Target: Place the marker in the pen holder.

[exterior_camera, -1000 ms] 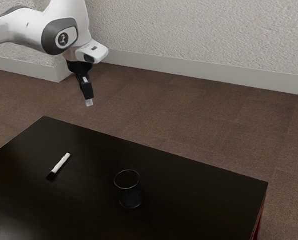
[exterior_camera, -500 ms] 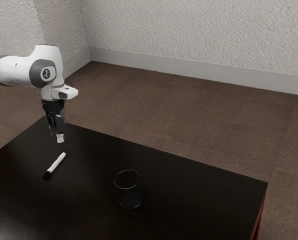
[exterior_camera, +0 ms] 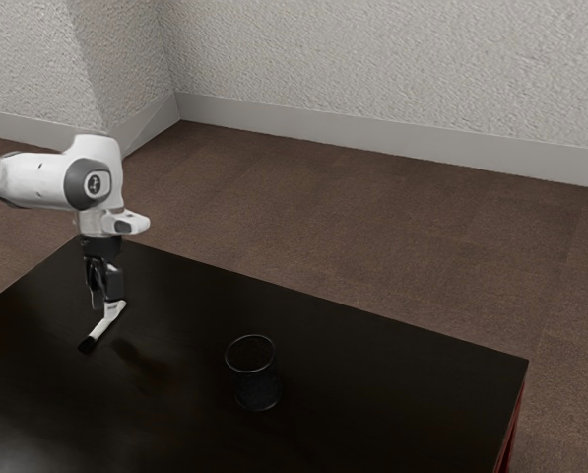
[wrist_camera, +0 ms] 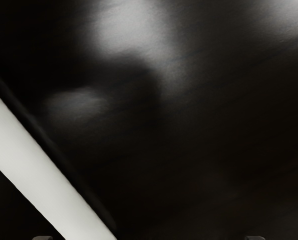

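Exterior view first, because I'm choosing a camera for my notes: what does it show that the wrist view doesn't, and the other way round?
From the exterior view: the pen holder, the marker's black end, the arm, the floor and the walls.

From the wrist view: strong pale glare and a dark strip alongside the marker's white barrel.

Shared by both: that white barrel, the dark tabletop and the gripper, its fingertips apart at the wrist view's lower edge.
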